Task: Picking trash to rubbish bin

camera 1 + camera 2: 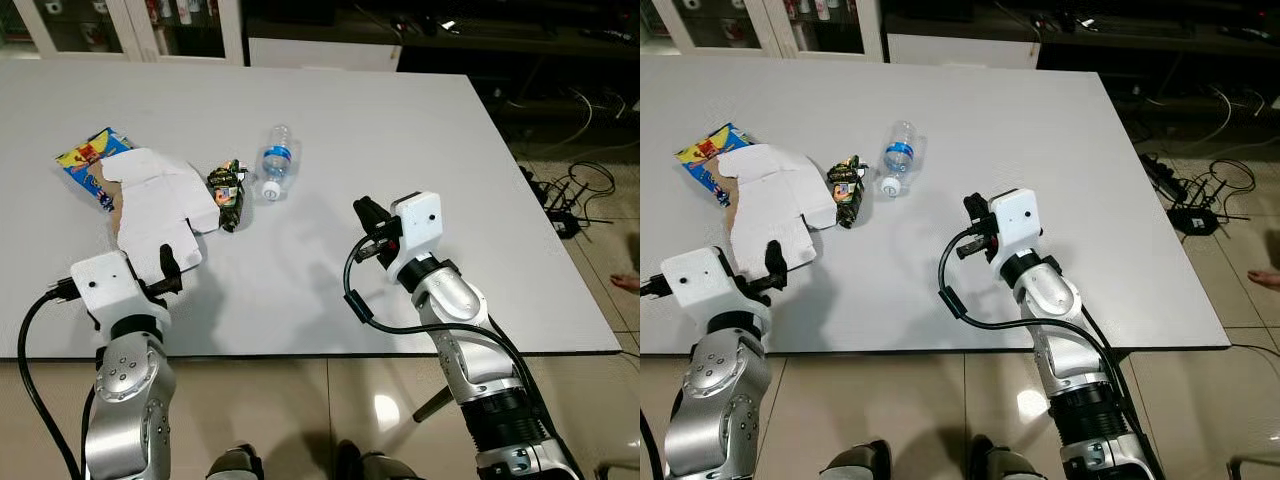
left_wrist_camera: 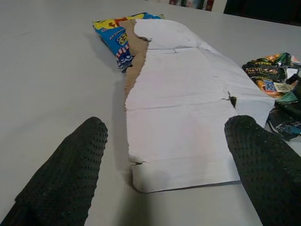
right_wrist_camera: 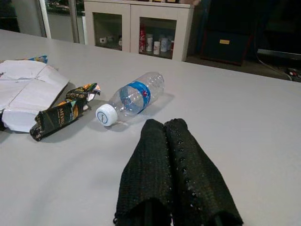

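Cardboard point(image 1: 160, 210) betw. snack bag point(image 1: 88, 160), wrapper point(image 1: 228, 192), bottle point(image 1: 276, 160).

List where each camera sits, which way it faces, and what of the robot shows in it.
Left eye: head, looking down on the white table; both arms show.
Right eye: same scene, slightly shifted.
Left wrist: along the open left tool at the flattened white carton.
Right wrist: along the shut right tool toward the plastic bottle.
Shared: the dark snack wrapper shows in both wrist views.
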You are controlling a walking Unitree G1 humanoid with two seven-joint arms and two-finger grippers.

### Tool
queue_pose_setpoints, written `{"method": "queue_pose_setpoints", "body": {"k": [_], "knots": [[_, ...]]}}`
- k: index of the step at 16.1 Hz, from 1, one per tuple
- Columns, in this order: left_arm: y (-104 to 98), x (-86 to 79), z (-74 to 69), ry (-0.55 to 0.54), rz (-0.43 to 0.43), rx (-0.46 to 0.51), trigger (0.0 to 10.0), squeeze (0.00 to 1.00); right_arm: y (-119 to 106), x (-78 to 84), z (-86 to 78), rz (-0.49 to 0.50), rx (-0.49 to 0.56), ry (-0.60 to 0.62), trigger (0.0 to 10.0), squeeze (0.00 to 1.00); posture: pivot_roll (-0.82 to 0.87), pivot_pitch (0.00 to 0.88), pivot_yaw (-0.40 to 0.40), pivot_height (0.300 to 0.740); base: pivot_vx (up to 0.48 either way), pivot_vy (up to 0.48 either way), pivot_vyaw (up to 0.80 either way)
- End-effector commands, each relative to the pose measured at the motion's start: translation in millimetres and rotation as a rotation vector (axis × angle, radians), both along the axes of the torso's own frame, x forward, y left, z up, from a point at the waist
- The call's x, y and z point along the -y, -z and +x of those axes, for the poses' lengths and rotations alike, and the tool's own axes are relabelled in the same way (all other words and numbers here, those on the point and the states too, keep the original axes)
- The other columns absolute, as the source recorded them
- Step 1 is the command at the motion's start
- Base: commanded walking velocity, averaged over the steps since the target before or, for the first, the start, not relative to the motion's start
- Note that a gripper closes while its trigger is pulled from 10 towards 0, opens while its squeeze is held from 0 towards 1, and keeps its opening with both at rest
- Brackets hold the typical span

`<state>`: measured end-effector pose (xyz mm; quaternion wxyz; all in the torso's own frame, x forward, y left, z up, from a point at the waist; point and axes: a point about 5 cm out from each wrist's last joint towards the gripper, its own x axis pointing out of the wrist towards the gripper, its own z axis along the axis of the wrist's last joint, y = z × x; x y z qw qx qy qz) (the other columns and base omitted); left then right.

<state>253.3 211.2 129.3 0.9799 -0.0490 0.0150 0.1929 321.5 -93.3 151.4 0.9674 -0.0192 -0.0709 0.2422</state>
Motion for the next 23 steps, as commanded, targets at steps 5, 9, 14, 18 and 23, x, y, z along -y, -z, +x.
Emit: {"method": "queue_pose_setpoints", "body": {"k": [5, 9, 14, 18, 23], "knots": [[-2.0, 0.7, -1.0, -0.014, -0.02, 0.013, 10.0, 0.0, 1.3, 3.0, -0.4, -0.005, -0.005, 0.007, 10.0, 0.0, 0.0, 0.157, -0.028, 0.74, 0.0, 0.0, 0.0], [-0.5, -3.6, -2.5, -0.043, -0.027, -0.002, 10.0, 0.0, 1.4, 3.2, -0.9, -0.005, -0.006, 0.007, 10.0, 0.0, 0.0, 0.16, -0.029, 0.74, 0.0, 0.0, 0.0], [1.9, -10.8, -11.5, -0.123, -0.069, -0.025, 10.0, 0.0, 4.0, 2.3, -1.5, -0.011, -0.018, 0.0, 10.0, 0.0, 0.0, 0.163, -0.035, 0.74, 0.0, 0.0, 0.0], [-1.3, -17.5, -14.9, -0.186, -0.073, -0.011, 10.0, 0.0, 4.3, 4.2, -1.6, -0.015, -0.018, 0.0, 10.0, 0.0, 0.0, 0.168, -0.042, 0.74, 0.0, 0.0, 0.0], [5.2, -21.6, -14.2, -0.209, -0.126, -0.026, 10.0, 0.0, 4.2, 3.3, -1.4, -0.013, -0.018, 0.001, 10.0, 0.0, 0.0, 0.164, -0.041, 0.74, 0.0, 0.0, 0.0]]}}
